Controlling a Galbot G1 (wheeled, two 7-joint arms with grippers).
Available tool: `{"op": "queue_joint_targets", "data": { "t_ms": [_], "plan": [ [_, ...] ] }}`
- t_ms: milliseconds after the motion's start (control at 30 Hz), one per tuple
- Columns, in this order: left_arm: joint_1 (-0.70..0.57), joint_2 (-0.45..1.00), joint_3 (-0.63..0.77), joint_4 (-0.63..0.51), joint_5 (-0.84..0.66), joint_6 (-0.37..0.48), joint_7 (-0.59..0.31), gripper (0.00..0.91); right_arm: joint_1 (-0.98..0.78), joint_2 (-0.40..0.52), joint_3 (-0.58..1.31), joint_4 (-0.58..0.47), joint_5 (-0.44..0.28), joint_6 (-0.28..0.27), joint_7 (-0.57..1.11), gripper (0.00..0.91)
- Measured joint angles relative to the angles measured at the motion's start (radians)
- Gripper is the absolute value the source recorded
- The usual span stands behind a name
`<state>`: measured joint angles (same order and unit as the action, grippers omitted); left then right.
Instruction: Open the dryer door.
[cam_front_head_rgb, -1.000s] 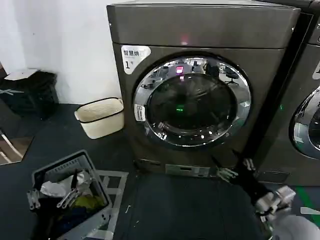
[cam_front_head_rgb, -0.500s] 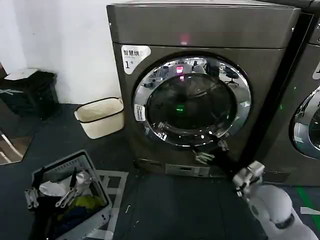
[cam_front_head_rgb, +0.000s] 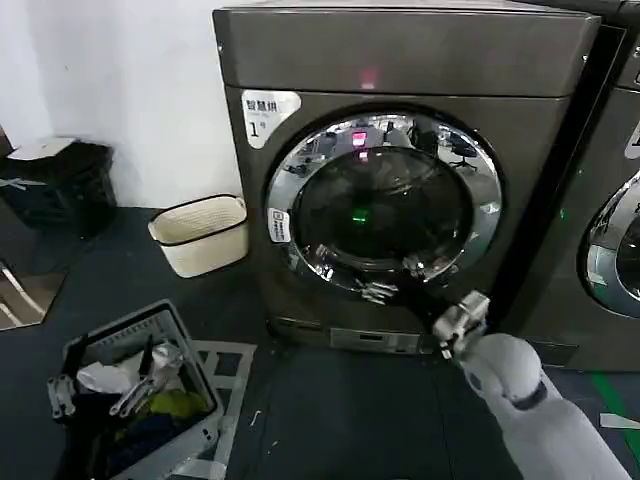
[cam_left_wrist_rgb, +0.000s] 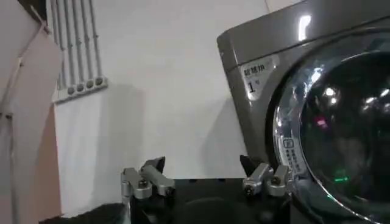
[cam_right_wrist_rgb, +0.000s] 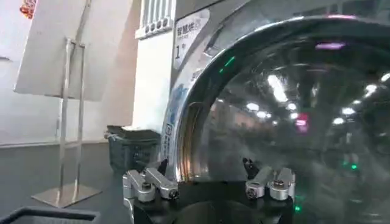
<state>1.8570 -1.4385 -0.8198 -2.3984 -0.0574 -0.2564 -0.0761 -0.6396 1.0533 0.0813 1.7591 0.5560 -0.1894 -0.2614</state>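
The dryer (cam_front_head_rgb: 400, 60) is a dark grey-bronze box with a white "1" sticker (cam_front_head_rgb: 266, 112). Its dryer door (cam_front_head_rgb: 385, 205) is shut, a chrome ring around dark glass. My right gripper (cam_front_head_rgb: 392, 278) is open at the lower rim of the door, on a white arm rising from the lower right. In the right wrist view the right gripper (cam_right_wrist_rgb: 205, 165) stands open just before the chrome ring (cam_right_wrist_rgb: 189, 122). My left gripper (cam_front_head_rgb: 100, 392) hangs low on the left over a laundry basket. In the left wrist view the left gripper (cam_left_wrist_rgb: 201, 167) is open and holds nothing; the dryer (cam_left_wrist_rgb: 259, 36) shows beyond it.
A grey laundry basket (cam_front_head_rgb: 190, 345) with clothes sits at the lower left. A cream bin (cam_front_head_rgb: 200, 232) stands beside the dryer, and a black crate (cam_front_head_rgb: 50, 185) is farther left. A neighbouring machine (cam_front_head_rgb: 600, 150) stands at the right. A dark mat (cam_front_head_rgb: 360, 420) lies before the dryer.
My right gripper has risen and moved left from the floor by the dryer's lower right corner to the door's lower rim. The left arm has barely moved.
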Motion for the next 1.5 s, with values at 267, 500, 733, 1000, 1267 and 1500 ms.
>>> {"op": "queue_joint_targets", "data": {
  "t_ms": [267, 500, 733, 1000, 1267, 1500],
  "plan": [
    [0.001, -0.006, -0.001, -0.002, 0.008, -0.008, 0.005, 0.907, 0.060, 0.023, -0.044, -0.054, -0.003, 0.010, -0.009, 0.907],
    [-0.001, -0.011, -0.001, -0.002, 0.016, -0.012, 0.012, 0.907, 0.100, 0.044, -0.072, -0.099, -0.023, 0.022, -0.016, 0.907],
    [0.002, -0.013, -0.001, -0.004, 0.017, -0.013, 0.013, 0.907, 0.134, 0.063, -0.098, -0.136, -0.023, 0.025, -0.019, 0.907],
    [0.005, -0.014, -0.006, -0.009, 0.016, -0.015, 0.012, 0.907, 0.174, 0.087, -0.125, -0.170, -0.022, 0.027, -0.019, 0.907],
    [0.007, -0.016, -0.007, -0.011, 0.018, -0.019, 0.012, 0.907, 0.215, 0.118, -0.155, -0.214, -0.025, 0.032, -0.023, 0.907],
    [0.008, -0.015, -0.013, -0.011, 0.018, -0.023, 0.012, 0.907, 0.246, 0.148, -0.178, -0.256, -0.032, 0.039, -0.029, 0.907]
  ]
}}
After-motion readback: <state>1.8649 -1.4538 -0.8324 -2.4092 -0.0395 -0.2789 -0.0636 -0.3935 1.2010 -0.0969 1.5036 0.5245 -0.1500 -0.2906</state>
